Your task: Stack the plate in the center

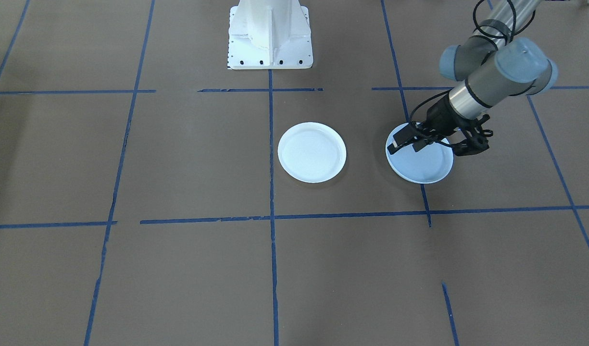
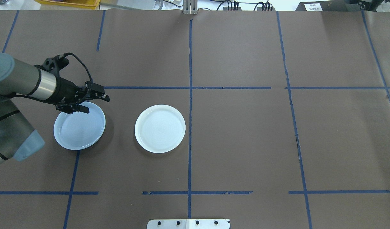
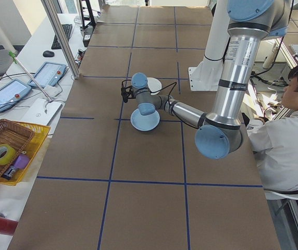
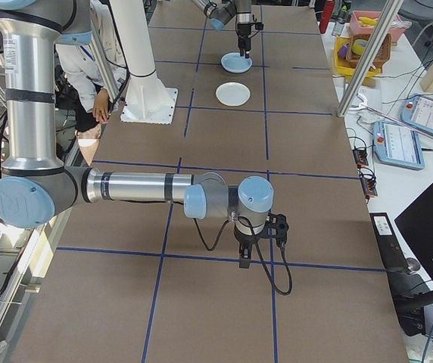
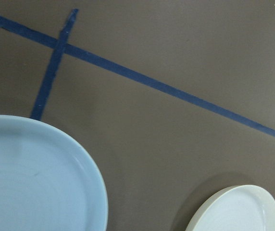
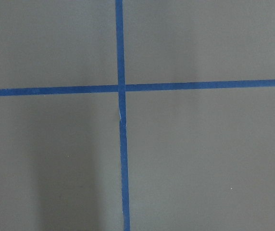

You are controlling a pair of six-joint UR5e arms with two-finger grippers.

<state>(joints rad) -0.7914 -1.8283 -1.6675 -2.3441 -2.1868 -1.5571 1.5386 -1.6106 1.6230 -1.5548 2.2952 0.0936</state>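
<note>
Tape lines in blue divide the brown table into squares. On the near side, far off to the right, the right gripper hangs low over a tape crossing; it shows only from the side, so I cannot tell whether it is open or closed. Farther in, the white plate lies flat just left of the middle tape line. Left of it, apart from it, is the blue plate, with a dark shadow along its right edge; it seems to sit on the table. The left gripper reaches in from the left to this plate's far rim, its fingers open just above the rim, one inside and one outside. Beyond both plates a tape line runs left to right.
</note>
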